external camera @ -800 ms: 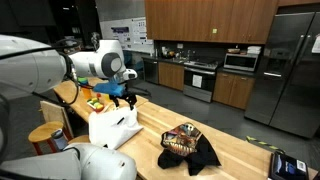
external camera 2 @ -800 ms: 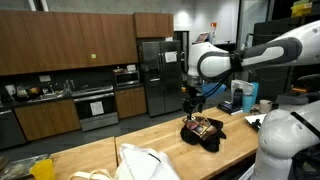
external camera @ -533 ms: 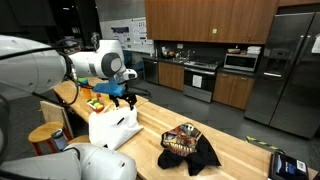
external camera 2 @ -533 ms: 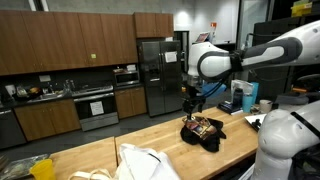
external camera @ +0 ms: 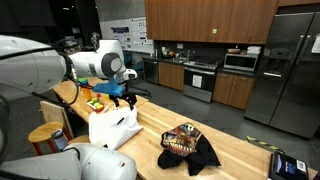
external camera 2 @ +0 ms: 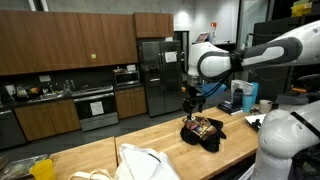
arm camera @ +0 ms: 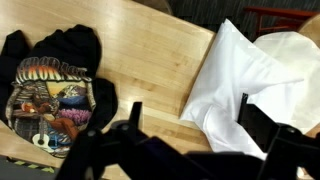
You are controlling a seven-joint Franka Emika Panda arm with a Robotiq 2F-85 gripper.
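1. The arm point(external camera: 100, 62) reaches in from the left of an exterior view. Its jaws hang above the wooden table point(external camera: 240, 148), holding nothing and touching nothing.
2. The jaws stand wide apart. In the wrist view their two dark fingers point(arm camera: 131, 120) rise from the bottom edge, with bare wood and a corner of cloth showing between them.
3. The white cloth point(arm camera: 250, 80) lies crumpled at the right of the wrist view. Its lower edge passes behind the finger at the right of the frame. In an exterior view the white cloth point(external camera: 113, 128) sits lower left of centre, just below the jaws.
4. The black T-shirt point(arm camera: 50, 90) lies bunched at the left of the wrist view, with its colourful print facing up. In both exterior views it rests on the table apart from the white cloth, with bare wood between the two.
5. In an exterior view the black T-shirt point(external camera 2: 203, 130) lies right of centre, and from that angle the jaws line up directly above it.
6. A yellow-green thing point(external camera: 95, 103), too small to identify, sits on the table behind the arm at the left.
7. A round stool point(external camera: 45, 133) stands at the lower left. A steel refrigerator point(external camera: 290, 70) fills the right edge, and brown cabinets point(external camera 2: 70, 40) line the back wall.
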